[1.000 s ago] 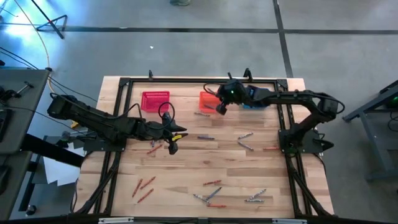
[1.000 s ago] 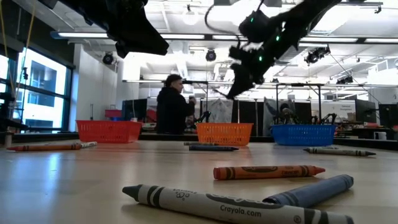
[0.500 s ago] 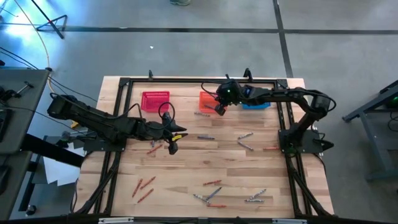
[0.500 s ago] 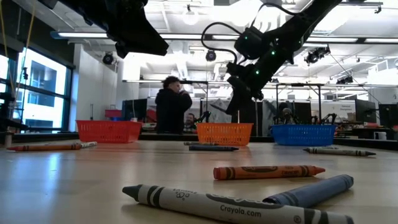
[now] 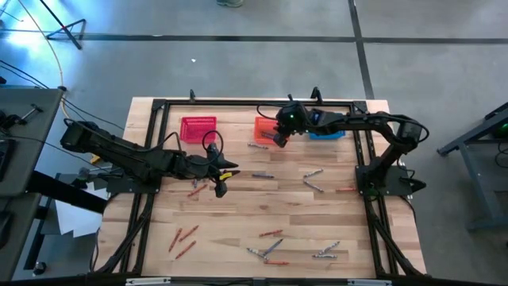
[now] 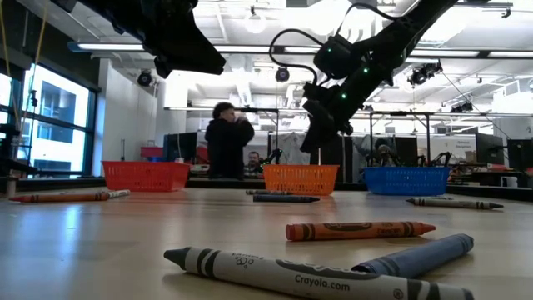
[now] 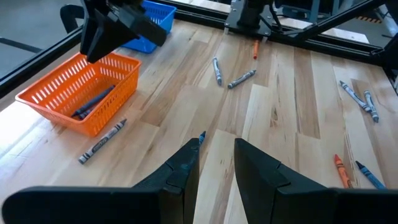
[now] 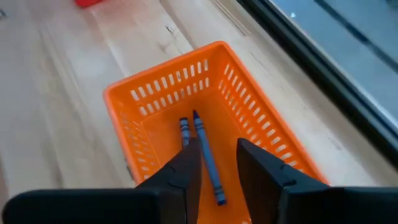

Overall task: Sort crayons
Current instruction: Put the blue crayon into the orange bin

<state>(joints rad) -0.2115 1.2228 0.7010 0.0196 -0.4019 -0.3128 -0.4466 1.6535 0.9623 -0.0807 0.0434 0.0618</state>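
Over the orange basket [image 8: 186, 93] at the table's far edge, my right gripper [image 8: 217, 163] hangs w/ fingers parted a narrow gap, nothing held. Two bluish crayons [image 8: 208, 158] lie inside the basket right below it, side by side, one longer than the other; in the left wrist view I see them as dark sticks [image 7: 93, 102] on the basket floor. The basket sits btwn the red basket [image 5: 198, 127] and the blue basket [image 5: 325, 131], all three along the far edge.

My left gripper [image 7: 214, 152] hovers over the table's left-middle area, fingers a narrow gap apart, empty. A small blue crayon [image 7: 202, 135] shows just beyond its fingertips.

Other crayons are scattered on the wood table [image 5: 238, 222]: a grey one [image 7: 102, 141] just beside the orange basket's near side, a grey pair [image 5: 312, 179] toward the right, a red-orange one [image 5: 344, 189] near the right edge, a few red-orange ones [image 5: 182, 237] toward the near left corner, and a mixed bunch [image 5: 270, 246] by the near edge. Close to the low camera lie a grey crayon [image 6: 291, 273], a bluish one [image 6: 416, 254] leaning on it, and an orange one [image 6: 358, 230] behind.

A person [image 6: 226, 142] stands in the room beyond the table.
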